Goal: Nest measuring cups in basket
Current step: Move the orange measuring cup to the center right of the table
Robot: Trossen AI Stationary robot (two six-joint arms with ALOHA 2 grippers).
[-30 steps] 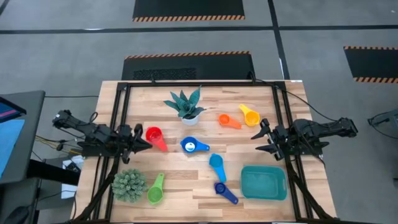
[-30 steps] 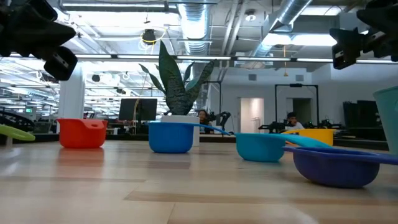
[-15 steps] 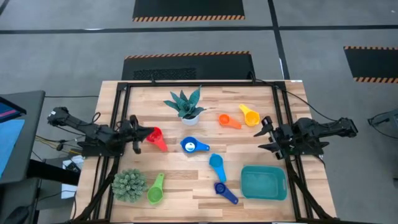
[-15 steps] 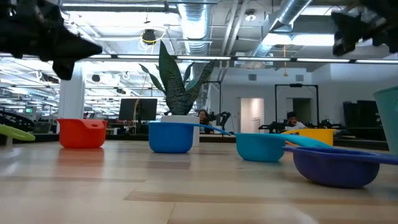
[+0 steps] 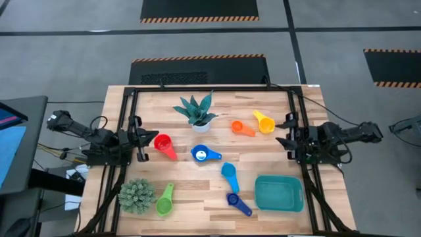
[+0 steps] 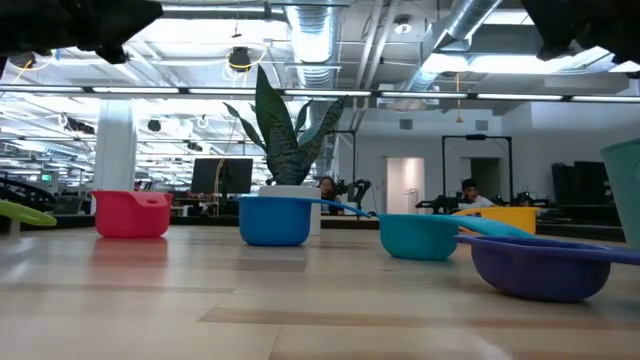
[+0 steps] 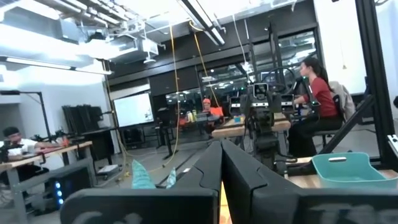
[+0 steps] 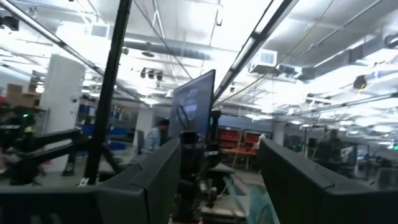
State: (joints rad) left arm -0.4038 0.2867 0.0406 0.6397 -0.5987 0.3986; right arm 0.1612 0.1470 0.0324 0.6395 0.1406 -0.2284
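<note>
Seven measuring cups (image 5: 163, 145), one basket (image 5: 279, 194), two potted plants (image 5: 197, 112) (both spiky)

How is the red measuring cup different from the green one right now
The red measuring cup lies at the table's left middle, close to the shut left gripper; the green measuring cup lies at the front left beside the round spiky plant. Red's handle points toward the front, green's toward the back. Both rest outside the basket.

The right claw (image 8: 217, 180) stands open at the frame's bottom, its dark fingers (image 8: 155, 180) framing a monitor (image 8: 193, 106) at frame centre.
</note>
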